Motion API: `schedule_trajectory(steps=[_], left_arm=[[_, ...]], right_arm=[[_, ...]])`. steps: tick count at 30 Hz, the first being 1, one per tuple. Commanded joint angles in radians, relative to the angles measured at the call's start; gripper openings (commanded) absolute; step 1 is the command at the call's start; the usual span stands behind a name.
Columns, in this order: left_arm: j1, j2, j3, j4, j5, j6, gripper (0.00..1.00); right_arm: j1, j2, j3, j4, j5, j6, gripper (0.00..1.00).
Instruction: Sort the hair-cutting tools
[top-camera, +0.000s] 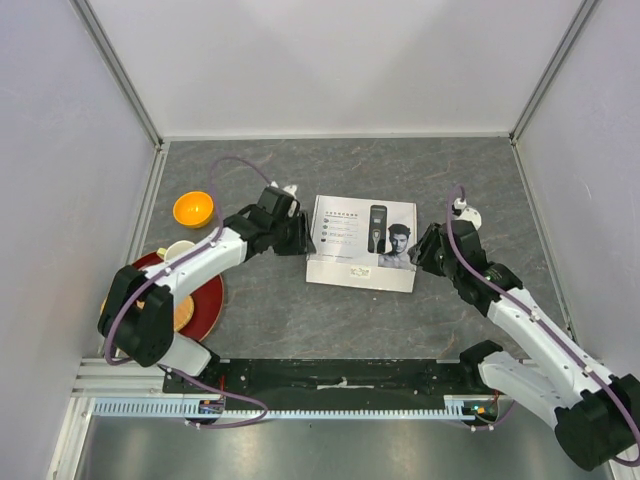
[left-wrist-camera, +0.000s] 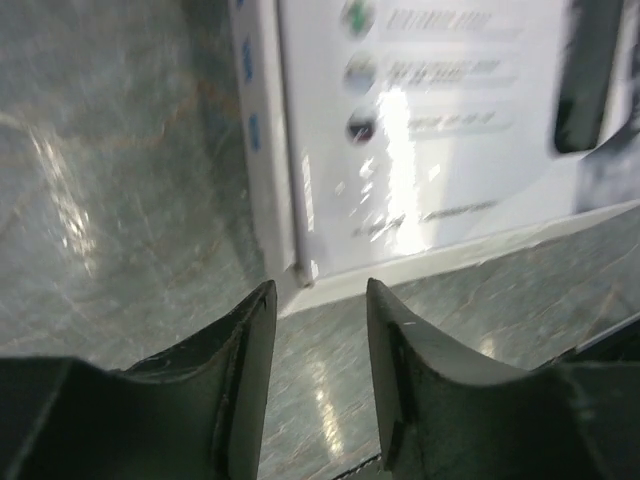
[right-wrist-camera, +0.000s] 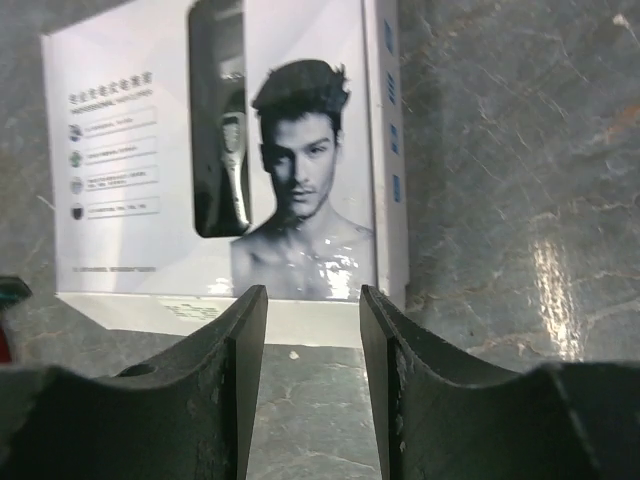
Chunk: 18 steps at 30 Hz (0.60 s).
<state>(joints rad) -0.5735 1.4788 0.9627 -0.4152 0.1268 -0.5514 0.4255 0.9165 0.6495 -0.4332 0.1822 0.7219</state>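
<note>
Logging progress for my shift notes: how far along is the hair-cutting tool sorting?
Nothing looks done: the white clipper box lies closed on the table, no loose tools in sight. In hand: the left gripper and right gripper stand open at its opposite ends, holding nothing. Left: opening the box, then the whole sort.

Wht box (top-camera: 345, 240), org bowl (top-camera: 193, 208), gry marbled table (top-camera: 400, 170).

Bright light, glare, left wrist view blurred
</note>
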Motion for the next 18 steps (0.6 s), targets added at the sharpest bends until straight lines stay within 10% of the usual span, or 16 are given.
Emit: schedule_trajectory(steps=[1,11,18], left_arm=[[-0.002,-0.008,0.178,-0.001,-0.064,0.07,0.5],[0.014,0.38,0.415,0.445,-0.105,0.172,0.54],[0.05,0.664,0.692,0.435,0.002,0.114,0.56]], right_arm=[[0.013,0.002,0.027,0.028,-0.029,-0.036,0.5],[0.105,0.064,-0.114,0.192,-0.219,-0.001,0.45],[0.134,0.152,-0.192,0.266,-0.132,0.111,0.39]])
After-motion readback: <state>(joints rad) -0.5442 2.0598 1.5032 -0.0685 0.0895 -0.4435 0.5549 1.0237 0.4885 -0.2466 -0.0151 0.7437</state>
